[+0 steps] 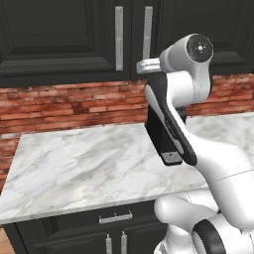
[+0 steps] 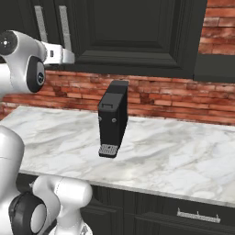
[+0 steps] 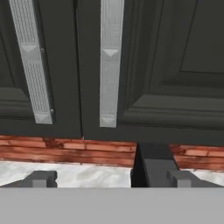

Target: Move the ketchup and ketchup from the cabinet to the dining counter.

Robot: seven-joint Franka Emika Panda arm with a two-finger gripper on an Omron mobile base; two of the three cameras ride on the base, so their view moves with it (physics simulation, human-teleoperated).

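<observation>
1. Hand view puts me square in front of the cabinet [image 3: 144, 65], both doors closed, its two long silver handles hanging side by side: the left handle [image 3: 31, 65] and the right handle [image 3: 109, 65].
2. My judgement: the step in hand is opening a door, so I should pick one bar, centre it between my fingertips, close on it near its lower end, then pull along the door's arc rather than straight back.
3. I should keep my wrist above the black coffee machine [image 2: 113, 120] standing on the marble worktop [image 1: 84, 163] below.
4. My gripper [image 3: 111, 179] is spread fully wide, holding nothing and touching nothing.
5. Both ketchup bottles are hidden; presumably they sit behind these doors.
</observation>
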